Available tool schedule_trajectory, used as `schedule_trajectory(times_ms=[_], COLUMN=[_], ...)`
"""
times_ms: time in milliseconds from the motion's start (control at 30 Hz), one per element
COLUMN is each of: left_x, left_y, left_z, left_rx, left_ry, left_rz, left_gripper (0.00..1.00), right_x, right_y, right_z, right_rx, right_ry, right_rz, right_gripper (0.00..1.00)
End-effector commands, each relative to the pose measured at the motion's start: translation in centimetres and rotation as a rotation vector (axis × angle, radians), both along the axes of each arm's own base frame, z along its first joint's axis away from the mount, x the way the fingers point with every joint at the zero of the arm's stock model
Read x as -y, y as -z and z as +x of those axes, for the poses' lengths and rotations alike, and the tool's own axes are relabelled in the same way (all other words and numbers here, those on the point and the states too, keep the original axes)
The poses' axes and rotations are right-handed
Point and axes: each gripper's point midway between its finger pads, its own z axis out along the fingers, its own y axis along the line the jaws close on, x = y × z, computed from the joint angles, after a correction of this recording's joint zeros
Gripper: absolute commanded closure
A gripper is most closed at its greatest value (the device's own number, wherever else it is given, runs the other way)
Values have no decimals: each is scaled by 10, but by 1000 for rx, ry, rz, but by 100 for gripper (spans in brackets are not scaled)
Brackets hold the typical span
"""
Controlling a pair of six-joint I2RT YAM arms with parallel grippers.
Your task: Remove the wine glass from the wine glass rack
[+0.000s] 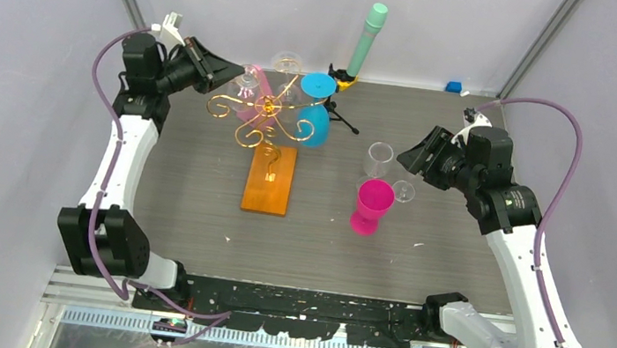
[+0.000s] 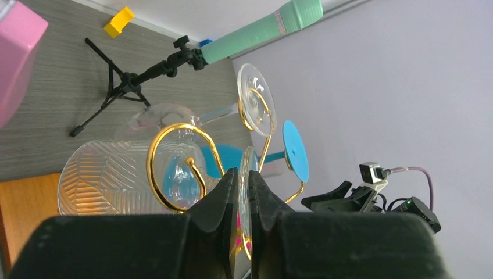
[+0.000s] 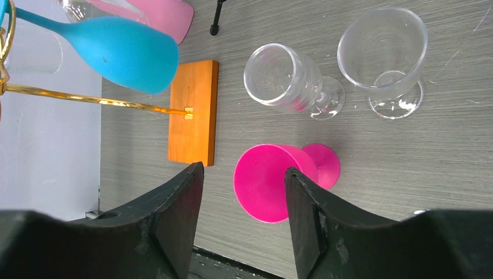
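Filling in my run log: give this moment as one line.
left fingers: shut on foot of clear glass | clear glass: hanging on rack | right fingers: open, empty

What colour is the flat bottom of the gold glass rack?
Orange-brown wood. The base shows best in the right wrist view.

Top external: high at near edge, whole table [image 1: 193,213] | left wrist: close on wine glass rack [image 2: 150,157], 11 o'clock | right wrist: shares that rack.
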Motion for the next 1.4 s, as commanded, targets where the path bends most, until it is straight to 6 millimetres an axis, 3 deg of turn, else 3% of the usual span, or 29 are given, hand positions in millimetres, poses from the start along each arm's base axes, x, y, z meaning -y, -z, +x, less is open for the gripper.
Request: schedule_trajectory(times_ms=[0,300,433,867,1100,1367], left_x=[1,-2,-12,-46,-64,-62], left_y=[-57,-47,-40,-51,-66,-114], left_z=[-26,-25,-24,-43,-66,-88], left_rx=[191,154,134,154,191,285], left_ry=[14,11,-28,-239,-353,-371], left_rz=[62,82,88,238,358,369], left_gripper=[100,100,100,100,100,100], right_x=[-1,0,0,-1,-1,-5], right_y=[-16,-16,-15,-15,-21,-24], right_z=[3,2,2,0,-2,-1], right_rx=[61,63,62,61,83,87], right_ry=[10,12,11,7,9,2], right_rz=[25,25,24,31,43,73], right_gripper=[41,41,41,39,32,30])
